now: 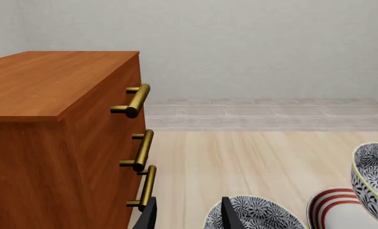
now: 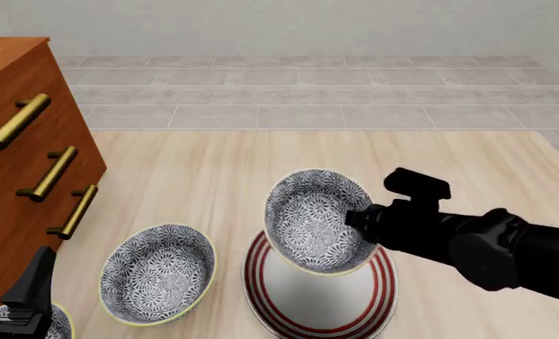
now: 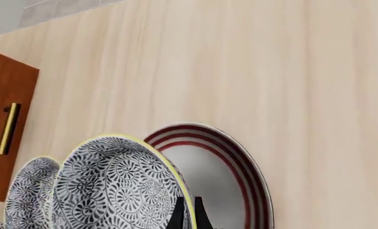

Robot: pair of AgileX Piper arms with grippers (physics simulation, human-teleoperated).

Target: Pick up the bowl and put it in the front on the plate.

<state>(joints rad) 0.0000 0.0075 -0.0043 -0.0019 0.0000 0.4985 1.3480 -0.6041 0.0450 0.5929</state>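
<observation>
Front view: the bowl (image 2: 317, 220) is held tipped on its side above the plate (image 2: 319, 305), its patterned inside turned toward the camera, its lower edge hanging over the plate's white middle; contact between the two cannot be told. The right pincer (image 2: 360, 220) is clamped onto the bowl's rim at the side away from the wooden drawer chest (image 2: 20, 152), and in the right wrist view its fingertips (image 3: 187, 212) are seen pinched tight on the yellow edge (image 3: 170, 176), with the red-ringed plate (image 3: 240, 167) spread just beyond.

A second bowl (image 2: 157, 274) is seen upright on the counter (image 2: 214, 176), between the plate and the chest, just beside the plate. A sliver of a third bowl (image 2: 58, 326) is glimpsed nearer the chest. The left pincer (image 2: 25, 296) is parked low beside the chest; in the left wrist view its fingers (image 1: 230, 214) are spread apart, nothing held between them, with the second bowl (image 1: 259, 213) just ahead.
</observation>
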